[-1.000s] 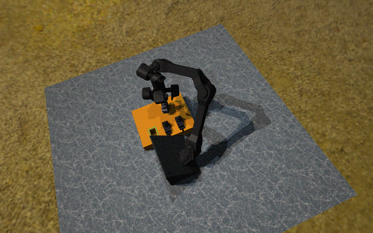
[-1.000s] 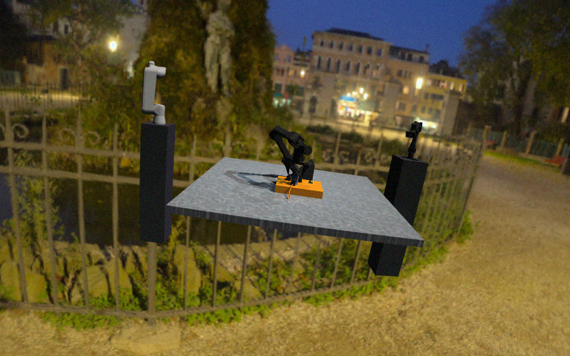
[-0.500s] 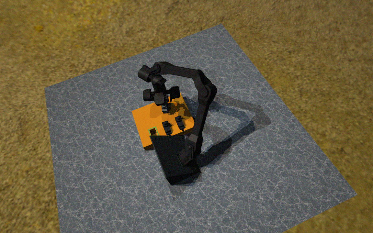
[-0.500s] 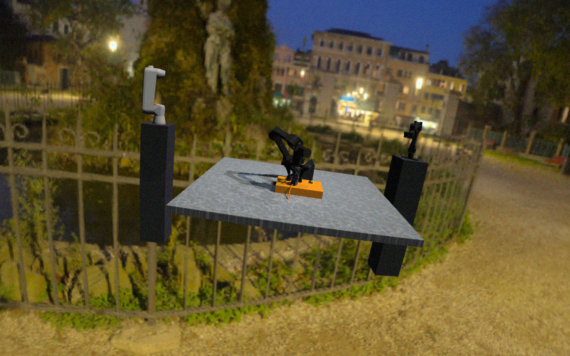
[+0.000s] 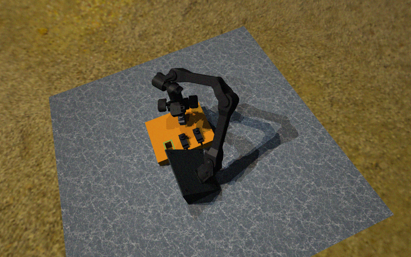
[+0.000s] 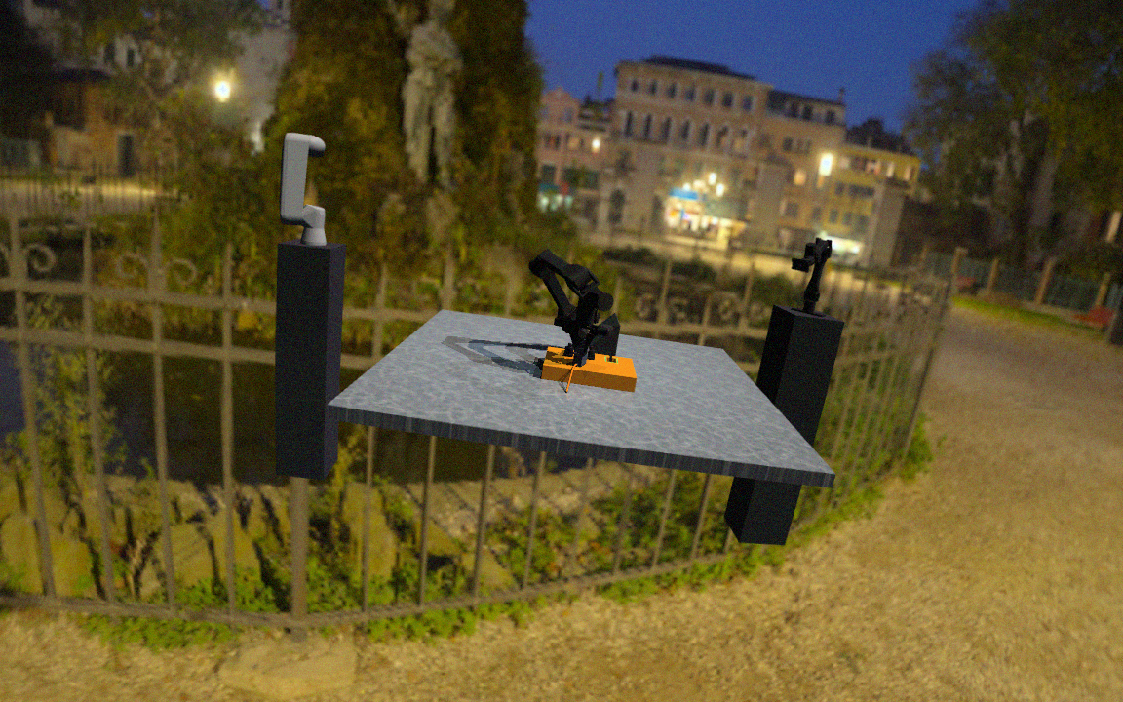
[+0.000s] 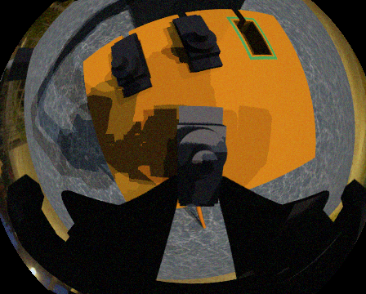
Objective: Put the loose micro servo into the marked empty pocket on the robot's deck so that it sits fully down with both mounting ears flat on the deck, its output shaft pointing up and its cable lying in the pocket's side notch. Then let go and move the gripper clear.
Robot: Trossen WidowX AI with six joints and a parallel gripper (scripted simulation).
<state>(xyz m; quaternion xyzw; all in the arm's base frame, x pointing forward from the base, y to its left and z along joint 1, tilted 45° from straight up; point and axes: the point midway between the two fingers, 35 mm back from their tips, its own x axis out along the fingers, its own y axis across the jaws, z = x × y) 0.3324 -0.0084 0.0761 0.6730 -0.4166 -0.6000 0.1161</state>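
The loose micro servo (image 7: 201, 163) (image 5: 181, 121) is dark, with its output shaft pointing up. My gripper (image 7: 198, 181) is shut on it, one finger at each side, low over the orange deck (image 7: 281, 94) (image 5: 157, 134) (image 6: 600, 376). Whether the servo touches the deck cannot be told. Its orange cable (image 7: 202, 217) (image 6: 569, 378) hangs past the deck's edge. The empty pocket (image 7: 258, 41) (image 5: 168, 145), outlined in green, lies across the deck, at the upper right in the wrist view. Its side notch (image 7: 242, 18) faces the arm's base. The servo's underside is hidden.
Two mounted servos (image 7: 197, 41) (image 7: 131, 63) stand in a row beside the pocket. The black arm base (image 5: 191, 169) stands close behind the deck and partly covers it in the top view. Two dark pillars (image 6: 308, 367) (image 6: 801, 375) bearing other arms stand beyond the table.
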